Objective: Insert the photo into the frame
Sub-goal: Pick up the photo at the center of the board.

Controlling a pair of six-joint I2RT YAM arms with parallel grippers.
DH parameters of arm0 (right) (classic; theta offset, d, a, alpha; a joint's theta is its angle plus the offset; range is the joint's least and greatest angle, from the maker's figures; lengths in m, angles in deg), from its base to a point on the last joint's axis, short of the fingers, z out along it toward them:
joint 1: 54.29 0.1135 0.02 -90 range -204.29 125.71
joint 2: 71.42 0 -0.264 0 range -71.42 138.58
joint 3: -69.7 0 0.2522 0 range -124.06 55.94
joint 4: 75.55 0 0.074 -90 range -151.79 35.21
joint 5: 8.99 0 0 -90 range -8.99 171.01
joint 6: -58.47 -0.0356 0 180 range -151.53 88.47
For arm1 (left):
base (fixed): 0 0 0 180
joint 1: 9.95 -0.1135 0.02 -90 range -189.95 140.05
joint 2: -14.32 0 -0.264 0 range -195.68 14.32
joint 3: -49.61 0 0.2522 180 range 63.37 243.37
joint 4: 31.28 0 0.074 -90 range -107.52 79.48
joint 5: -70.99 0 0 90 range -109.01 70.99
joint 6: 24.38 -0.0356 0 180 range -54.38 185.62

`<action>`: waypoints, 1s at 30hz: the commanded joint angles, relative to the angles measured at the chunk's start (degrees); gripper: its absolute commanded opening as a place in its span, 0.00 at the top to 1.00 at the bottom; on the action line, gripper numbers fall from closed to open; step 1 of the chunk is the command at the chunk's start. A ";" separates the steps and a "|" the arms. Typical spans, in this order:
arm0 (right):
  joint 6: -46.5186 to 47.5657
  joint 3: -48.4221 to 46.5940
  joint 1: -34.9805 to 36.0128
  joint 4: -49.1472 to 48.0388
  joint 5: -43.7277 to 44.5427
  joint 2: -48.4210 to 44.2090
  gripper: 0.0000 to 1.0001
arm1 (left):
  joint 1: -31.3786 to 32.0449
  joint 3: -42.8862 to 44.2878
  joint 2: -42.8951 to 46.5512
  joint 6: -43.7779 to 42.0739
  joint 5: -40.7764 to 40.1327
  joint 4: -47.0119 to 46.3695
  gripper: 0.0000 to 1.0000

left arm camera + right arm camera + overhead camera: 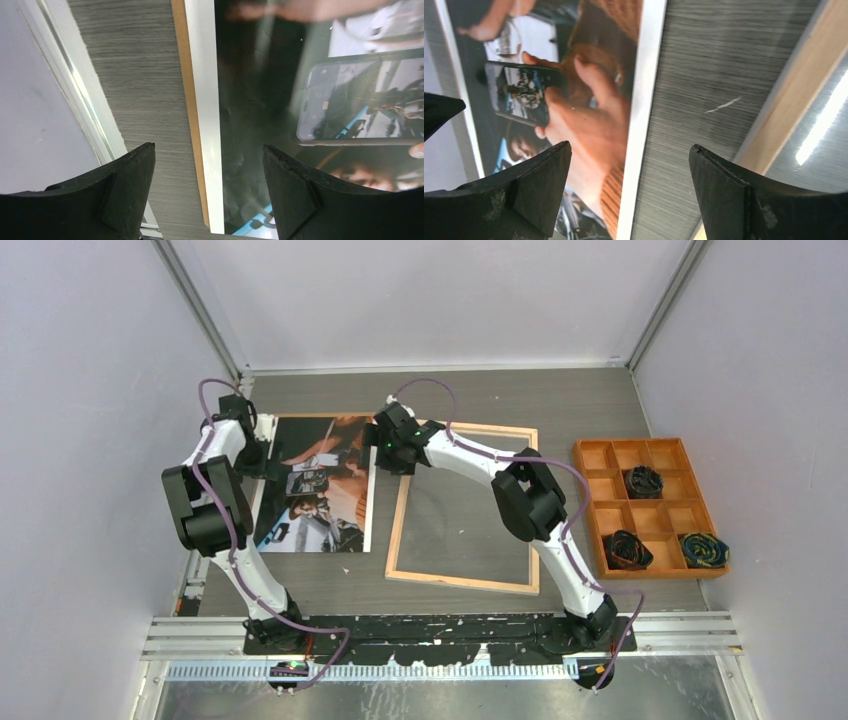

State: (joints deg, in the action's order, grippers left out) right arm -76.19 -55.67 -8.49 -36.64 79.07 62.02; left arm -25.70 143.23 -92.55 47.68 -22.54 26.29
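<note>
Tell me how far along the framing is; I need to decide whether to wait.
Done: the frame lies wooden back up, ready to load. In hand: nothing is gripped. The left gripper straddles the left edge of the photo and the right gripper hangs over its right edge, both open. Left: the photo lies face up beside the frame, apart from it, so lifting and seating it are not yet done.

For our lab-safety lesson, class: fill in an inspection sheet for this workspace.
Surface: grey wood-grain table.
Job's things: photo face up on brown backing board; frame beside it, wood side up, not touching.
Clutter: orange tray with three dark bundles.
Grippers: left gripper open over photo's left edge; right gripper open over the gap between photo and frame.
Cables: purple cables along both arms.
Surroundings: pale walls.
</note>
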 commanded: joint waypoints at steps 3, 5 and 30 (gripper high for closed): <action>-3.40 2.41 0.91 -0.48 3.50 -2.44 0.10 | 0.15 -2.91 -1.51 -2.42 -0.70 -6.39 0.21; -4.20 3.20 1.16 -1.15 2.86 -2.21 0.11 | 0.16 -3.62 -1.87 -2.69 -0.57 -6.72 0.21; -13.04 3.82 3.15 -8.66 -5.32 -3.12 0.38 | 3.66 -7.02 -2.72 -4.56 0.58 -4.84 0.21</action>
State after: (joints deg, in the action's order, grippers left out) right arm -87.64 -51.00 -5.76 -40.86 75.34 62.61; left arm -23.43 138.16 -94.37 43.66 -23.52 20.85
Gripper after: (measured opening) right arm 0.644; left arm 0.786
